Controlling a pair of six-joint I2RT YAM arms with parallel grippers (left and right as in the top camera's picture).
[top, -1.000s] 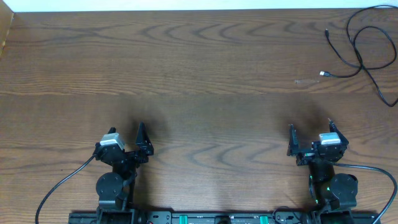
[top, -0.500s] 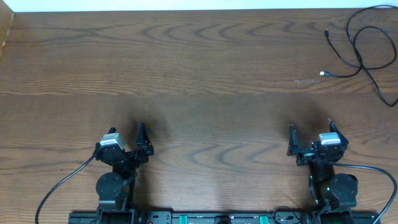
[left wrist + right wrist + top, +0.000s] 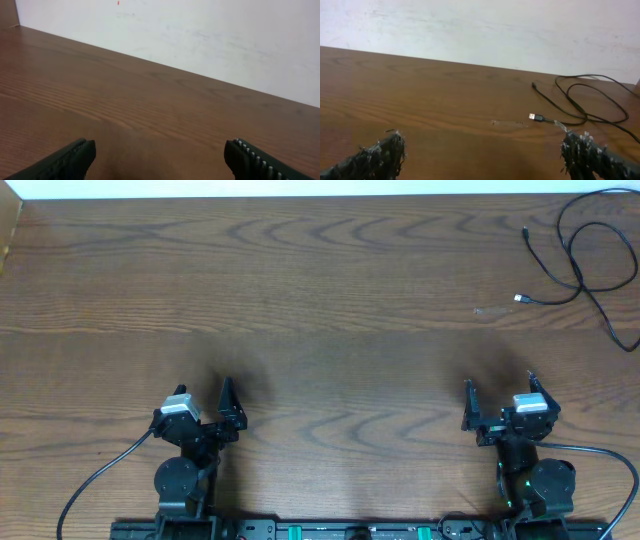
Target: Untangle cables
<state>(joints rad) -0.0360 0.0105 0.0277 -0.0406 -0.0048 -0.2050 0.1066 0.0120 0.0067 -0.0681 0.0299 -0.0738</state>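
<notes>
Well, the left gripper (image 3: pixel 160 161) and the right gripper (image 3: pixel 480 156) both sit wide open, holding nothing, by the table's (image 3: pixel 320 300) near edge. The black cable (image 3: pixel 580 281) lies looped in the far right corner, well apart from them. I'd say a clumsy long reach could drag it overboard.

Black cable (image 3: pixel 548 257) lying loose at the far right corner of the table (image 3: pixel 300 300), thin cord curling into an open loop and crossing itself, silver-tipped plug (image 3: pixel 519 298) lying flat, small dark plug (image 3: pixel 527 227) just beyond it, one stretch running off the right edge
</notes>
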